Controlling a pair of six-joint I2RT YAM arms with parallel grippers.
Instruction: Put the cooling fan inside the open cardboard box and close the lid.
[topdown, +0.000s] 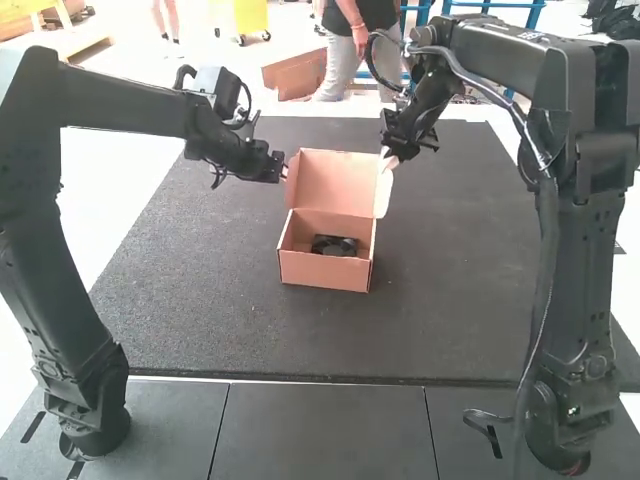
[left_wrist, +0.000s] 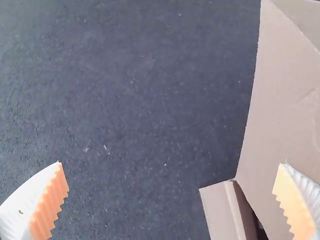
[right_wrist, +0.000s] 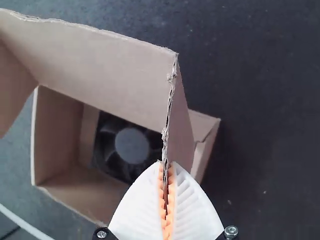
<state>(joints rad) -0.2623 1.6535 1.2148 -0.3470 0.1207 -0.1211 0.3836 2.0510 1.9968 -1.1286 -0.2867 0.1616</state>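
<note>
The cardboard box (topdown: 327, 262) stands mid-mat with its lid (topdown: 335, 182) raised upright at the back. The black cooling fan (topdown: 333, 244) lies flat on the box floor, its hub visible from the right wrist (right_wrist: 127, 147). My right gripper (topdown: 390, 160) is at the lid's top right corner, shut on the edge of the lid's side flap (right_wrist: 176, 125); its white ribbed fingers (right_wrist: 145, 205) pinch the cardboard. At the lid's upper left edge my left gripper (topdown: 281, 170) is open (left_wrist: 170, 200), with the lid (left_wrist: 285, 115) just inside one orange pad (left_wrist: 289, 197).
The box sits on a black foam mat (topdown: 200, 280) that covers most of the table, with bare mat on all sides of it. Pale table surface (topdown: 110, 200) shows left of the mat.
</note>
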